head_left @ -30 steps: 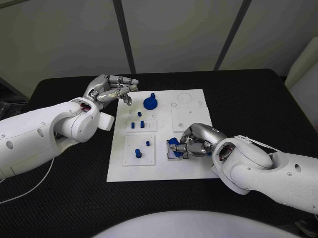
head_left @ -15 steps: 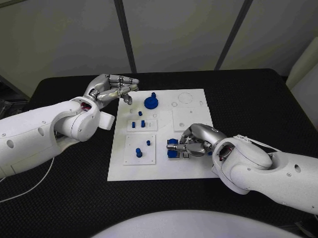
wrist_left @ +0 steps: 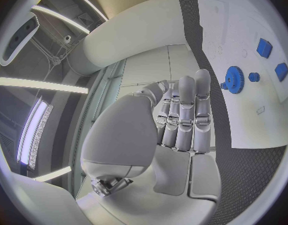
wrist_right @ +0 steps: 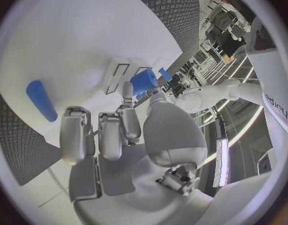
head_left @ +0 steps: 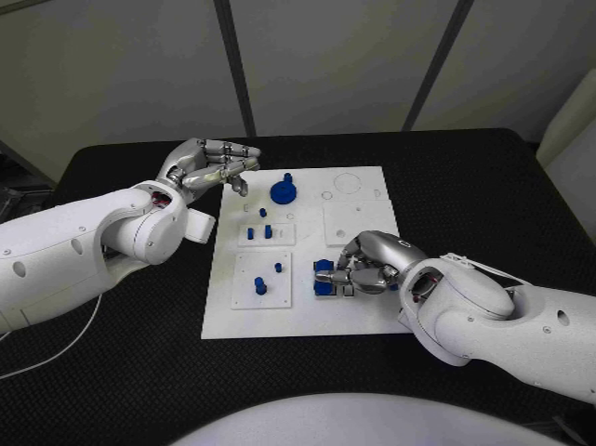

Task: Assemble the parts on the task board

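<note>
The white task board (head_left: 251,321) lies in the middle of the table. A blue gear (head_left: 283,193) stands at its far end, and several small blue pegs (head_left: 258,284) stand in its left plates. My right hand (head_left: 367,264) hovers over the board's near right part, and its thumb and a finger pinch a blue part (head_left: 324,276) just above a second blue piece (head_left: 322,291). The right wrist view shows this hand (wrist_right: 119,140) at the blue part (wrist_right: 143,81), with a blue cylinder (wrist_right: 41,100) lying loose on the board. My left hand (head_left: 212,167) hovers beyond the board's far left corner, fingers curled on nothing.
The left wrist view shows my left hand (wrist_left: 178,130) beside the board (wrist_left: 247,117), with the gear (wrist_left: 234,78) and two blue blocks (wrist_left: 264,47) on it. Black table (head_left: 485,195) surrounds the board on all sides.
The blue part at my right hand's fingertips has stayed at about the same place. My left hand has stayed where it was.
</note>
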Robot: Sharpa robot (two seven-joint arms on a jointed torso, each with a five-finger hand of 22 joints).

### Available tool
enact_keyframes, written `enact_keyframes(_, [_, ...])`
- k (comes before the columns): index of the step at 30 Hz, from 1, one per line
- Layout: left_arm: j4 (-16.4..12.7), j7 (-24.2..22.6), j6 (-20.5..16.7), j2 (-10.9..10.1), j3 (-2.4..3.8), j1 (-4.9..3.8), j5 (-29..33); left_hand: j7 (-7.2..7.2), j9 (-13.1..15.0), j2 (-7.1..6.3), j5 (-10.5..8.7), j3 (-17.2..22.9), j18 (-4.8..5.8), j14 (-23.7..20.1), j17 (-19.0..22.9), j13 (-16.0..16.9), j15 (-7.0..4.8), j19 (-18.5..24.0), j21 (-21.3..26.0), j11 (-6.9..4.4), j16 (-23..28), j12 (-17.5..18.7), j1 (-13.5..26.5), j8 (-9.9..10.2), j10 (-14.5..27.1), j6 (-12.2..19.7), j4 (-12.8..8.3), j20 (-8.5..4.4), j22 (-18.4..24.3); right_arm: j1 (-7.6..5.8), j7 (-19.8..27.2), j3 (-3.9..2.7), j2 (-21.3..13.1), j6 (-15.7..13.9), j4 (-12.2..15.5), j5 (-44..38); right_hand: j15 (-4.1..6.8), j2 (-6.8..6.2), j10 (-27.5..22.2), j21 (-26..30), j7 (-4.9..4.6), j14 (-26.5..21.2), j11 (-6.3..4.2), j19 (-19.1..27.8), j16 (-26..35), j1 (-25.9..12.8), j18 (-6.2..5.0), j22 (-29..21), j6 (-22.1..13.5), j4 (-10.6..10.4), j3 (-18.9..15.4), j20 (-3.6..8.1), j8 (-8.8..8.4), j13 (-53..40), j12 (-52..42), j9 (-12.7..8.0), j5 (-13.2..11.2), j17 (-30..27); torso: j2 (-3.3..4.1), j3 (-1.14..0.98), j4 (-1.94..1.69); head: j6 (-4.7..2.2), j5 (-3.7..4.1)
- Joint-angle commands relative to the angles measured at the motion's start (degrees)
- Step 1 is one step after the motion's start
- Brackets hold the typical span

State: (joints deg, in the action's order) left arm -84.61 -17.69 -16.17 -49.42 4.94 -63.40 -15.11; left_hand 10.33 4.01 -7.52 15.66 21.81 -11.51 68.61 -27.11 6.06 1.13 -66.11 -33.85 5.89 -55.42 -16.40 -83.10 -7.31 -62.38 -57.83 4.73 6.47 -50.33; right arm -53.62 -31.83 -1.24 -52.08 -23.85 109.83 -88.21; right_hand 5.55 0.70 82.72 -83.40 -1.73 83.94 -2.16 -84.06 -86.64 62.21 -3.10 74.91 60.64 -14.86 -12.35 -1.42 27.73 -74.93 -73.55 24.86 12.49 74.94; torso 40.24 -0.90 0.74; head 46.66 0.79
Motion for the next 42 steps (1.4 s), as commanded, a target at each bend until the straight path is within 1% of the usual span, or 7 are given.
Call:
enact_keyframes(1, [-0.09, -0.13, 0.56, -0.06, 0.03, -0.06, 0.11, -0.14, 0.03, 0.07, -0.24, -0.30, 1.03, -0.33, 0.05, 0.08, 0.00, 0.06, 0.32, 0.04, 0.05, -0.37, 0.71, 0.07, 0.49, 0.10, 0.03, 0.18, 0.06, -0.05, 2.29, -0.01, -0.61, -0.96, 0.80, -0.68, 0.03, -0.27, 0.08, -0.24, -0.08, 4.83, -0.01, -0.87, -0.23, 3.86, 0.74, 4.74, -0.50, 1.03, 0.46, 0.54, 0.36, -1.22, 0.31, 0.19, 0.09, 8.87, 0.01, -0.01, 0.03, 0.03, -0.02])
enact_keyframes(6, [0.01, -0.10, 0.58, -0.08, 0.02, -0.05, 0.11, -0.14, 0.03, 0.07, -0.24, -0.30, 1.03, -0.33, 0.05, 0.08, 0.00, 0.06, 0.32, 0.04, 0.05, -0.37, 0.71, 0.07, 0.49, 0.10, 0.03, 0.18, 0.06, -0.04, 3.53, 0.00, -1.43, -1.70, 1.81, -0.73, 0.03, -0.62, 0.15, -0.32, -0.08, 4.88, -0.01, -0.94, -0.34, 5.00, 0.77, 4.89, -0.53, 1.15, 0.24, 0.53, 0.43, -1.36, 0.24, 0.30, -0.28, 9.11, -0.04, -0.04, 0.10, 0.00, -0.11])
enact_keyframes(10, [0.11, -0.09, 0.61, -0.07, 0.02, -0.02, 0.11, -0.14, 0.03, 0.07, -0.24, -0.30, 1.03, -0.33, 0.05, 0.08, 0.00, 0.06, 0.32, 0.04, 0.05, -0.37, 0.71, 0.07, 0.49, 0.10, 0.03, 0.18, 0.06, -0.03, 4.32, 0.00, -2.04, -2.14, 2.66, -0.79, 0.03, -0.78, 0.21, -0.37, -0.09, 4.88, -0.01, -0.97, -0.35, 5.05, 0.79, 4.97, -0.50, 0.96, 0.03, 0.53, 0.46, -1.46, 0.16, 0.34, -0.54, 9.13, -0.01, -0.04, 0.02, -0.07, -0.04])
enact_keyframes(17, [0.26, -0.06, 0.64, -0.04, 0.02, 0.07, 0.11, -0.14, 0.03, 0.07, -0.24, -0.30, 1.03, -0.33, 0.05, 0.08, 0.00, 0.06, 0.32, 0.04, 0.05, -0.37, 0.71, 0.07, 0.49, 0.10, 0.03, 0.18, 0.06, -0.03, 5.01, 0.00, -2.93, -1.54, 3.19, -0.82, 0.03, -0.97, 0.24, -0.46, -0.07, 4.92, -0.02, -1.05, -0.43, 5.25, 0.82, 5.13, -0.46, 0.76, -0.18, 0.53, 0.51, -1.50, 0.16, 0.39, -0.55, 9.29, 0.00, 0.04, 0.04, -0.14, 0.01])
enact_keyframes(21, [0.28, -0.06, 0.69, 0.02, 0.01, 0.11, 0.11, -0.14, 0.03, 0.07, -0.24, -0.30, 1.03, -0.33, 0.05, 0.08, 0.00, 0.06, 0.32, 0.04, 0.05, -0.37, 0.71, 0.07, 0.49, 0.10, 0.03, 0.18, 0.06, -0.03, 4.97, 0.01, -2.95, -1.02, 3.07, -0.83, 0.05, -0.89, 0.28, -0.46, -0.03, 4.91, -0.05, -1.05, -0.42, 6.39, 0.82, 5.15, -0.45, 0.86, -0.11, 0.55, 0.57, -1.58, 0.16, 0.48, -0.07, 9.29, 0.00, 0.02, -0.05, -0.16, 0.07])
enact_keyframes(30, [0.26, 0.03, 0.73, -0.01, 0.01, 0.17, 0.11, -0.12, 0.02, 0.14, -0.24, -0.31, 1.03, -0.37, 0.09, 0.08, 0.01, 0.05, 0.37, 0.06, 0.03, -0.42, 0.76, 0.08, 0.56, 0.15, 0.04, 0.19, 0.10, -0.04, 4.49, 0.00, -2.36, 0.09, 2.11, -1.98, 0.13, -0.20, 0.36, -0.52, 0.07, 4.93, -0.15, -1.10, -0.46, 10.89, 0.85, 5.31, -0.49, 2.09, 0.41, 0.62, 0.65, -1.79, 0.22, 0.69, 0.62, 9.41, 0.09, 0.06, -0.11, 0.01, -0.07])
enact_keyframes(42, [0.25, 0.11, 0.80, 0.01, 0.01, 0.18, 0.11, -0.11, 0.02, 0.17, -0.24, -0.32, 1.03, -0.37, 0.10, 0.09, 0.01, 0.05, 0.38, 0.06, 0.03, -0.43, 0.80, 0.07, 0.57, 0.15, 0.07, 0.19, 0.11, -0.05, 2.96, -0.02, -1.07, 0.02, 0.09, -3.27, 0.22, 1.39, 0.62, -0.59, 0.23, 4.96, -0.28, -1.17, -0.52, 12.56, 0.88, 5.46, -0.35, 2.11, 0.89, 0.69, 0.70, -2.22, -0.17, 0.77, 0.86, 9.56, 0.10, 0.03, -0.05, 0.34, -0.21])
